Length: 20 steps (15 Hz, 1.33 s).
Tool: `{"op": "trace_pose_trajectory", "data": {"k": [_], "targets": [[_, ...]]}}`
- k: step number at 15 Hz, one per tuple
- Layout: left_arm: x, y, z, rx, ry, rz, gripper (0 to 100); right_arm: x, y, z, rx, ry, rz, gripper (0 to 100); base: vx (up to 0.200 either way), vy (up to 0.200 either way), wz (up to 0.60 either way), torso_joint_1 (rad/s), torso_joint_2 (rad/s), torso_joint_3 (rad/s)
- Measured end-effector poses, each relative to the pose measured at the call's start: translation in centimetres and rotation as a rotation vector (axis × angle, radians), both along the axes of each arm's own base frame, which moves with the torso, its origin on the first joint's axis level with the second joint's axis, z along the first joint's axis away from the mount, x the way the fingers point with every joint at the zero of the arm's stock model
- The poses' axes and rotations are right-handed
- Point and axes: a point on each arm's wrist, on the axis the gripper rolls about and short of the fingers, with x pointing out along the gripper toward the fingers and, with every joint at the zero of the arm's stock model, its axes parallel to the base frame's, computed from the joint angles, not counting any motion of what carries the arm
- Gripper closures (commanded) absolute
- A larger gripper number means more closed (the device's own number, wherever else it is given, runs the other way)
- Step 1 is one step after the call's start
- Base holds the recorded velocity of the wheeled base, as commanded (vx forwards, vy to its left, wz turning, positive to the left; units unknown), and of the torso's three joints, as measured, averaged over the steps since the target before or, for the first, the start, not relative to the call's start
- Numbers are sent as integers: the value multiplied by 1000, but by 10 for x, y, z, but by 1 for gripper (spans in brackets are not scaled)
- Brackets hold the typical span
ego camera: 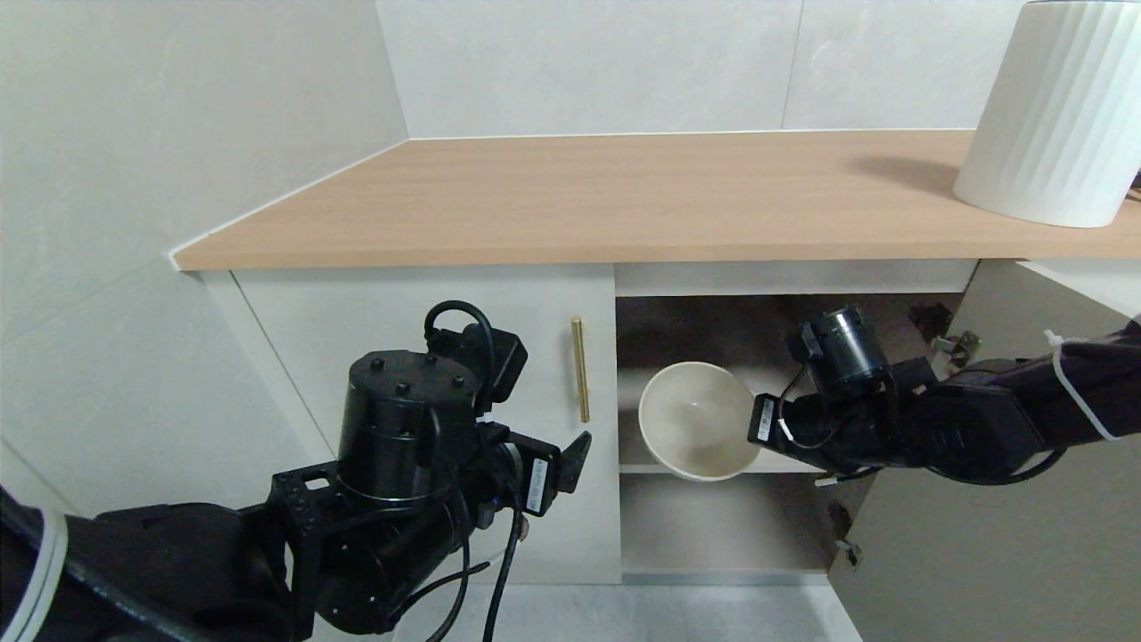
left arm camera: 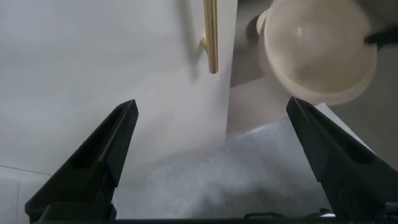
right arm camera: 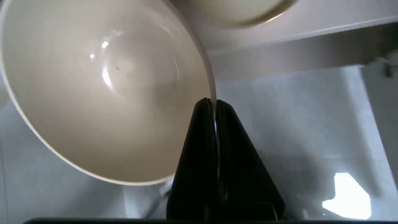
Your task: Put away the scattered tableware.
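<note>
**Bowl pinched by the rim at cabinet mouth**

Left gripper (left arm camera: 211, 112): fingers apart, empty, low in front of the closed white cabinet door (ego camera: 428, 303) with the brass bar handle (ego camera: 579, 370).

Right gripper (right arm camera: 214, 109): clamped on the rim of the cream round glazed bowl (ego camera: 695, 419). Bowl is tipped on edge, mouth facing out, at the open compartment just over the white shelf (ego camera: 631, 467).

My read: rigid, fairly light, slick glaze, chips easily. A thin rim pinch can pivot, so set it down low and gently.

Second pale dish (right arm camera: 242, 9) sits farther in on the shelf.

White stickers (ego camera: 535, 486) on the grippers: print too small to read. Bowl looks unmarked.
</note>
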Motion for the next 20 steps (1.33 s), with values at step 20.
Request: {"op": "trace_pose_trajectory", "data": {"k": [20], "targets": [[2, 0, -4, 7, 9, 5, 0, 100, -30, -58, 25, -6, -399, 100, 0, 0, 0, 0, 0, 0]]}}
